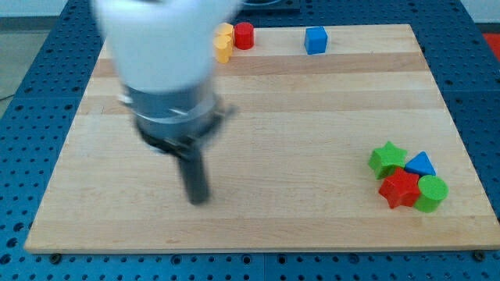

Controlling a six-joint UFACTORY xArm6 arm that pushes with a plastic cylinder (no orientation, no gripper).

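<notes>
1. Wood board (258,94) fills the view, pale planks on a blue perforated table (23,117); the arm (160,47), blurred white and grey, hangs over the view's left.
2. Below the arm, my tip (198,200) moves just above bare wood at the lower left, touching no block. It is a plain rod, so there are no jaws to spread or pinch, and it holds nothing.
3. At the view's top, just right of the arm, two yellow blocks sit together, partly hidden, their shapes unclear. A red cylinder (244,35) stands right beside them, possibly touching.
4. Further right along the top edge, a blue cube (316,40) stands alone.
5. At the lower right, well apart from my tip, four blocks huddle in contact: a green star (387,158), a red star (399,189), a blue triangle (421,165) and a green cylinder (431,192).
6. As for progress, nothing visible marks anything as done or left: the blocks lie in two loose groups, and the yellow blocks are nearest my tip, though still well apart.
</notes>
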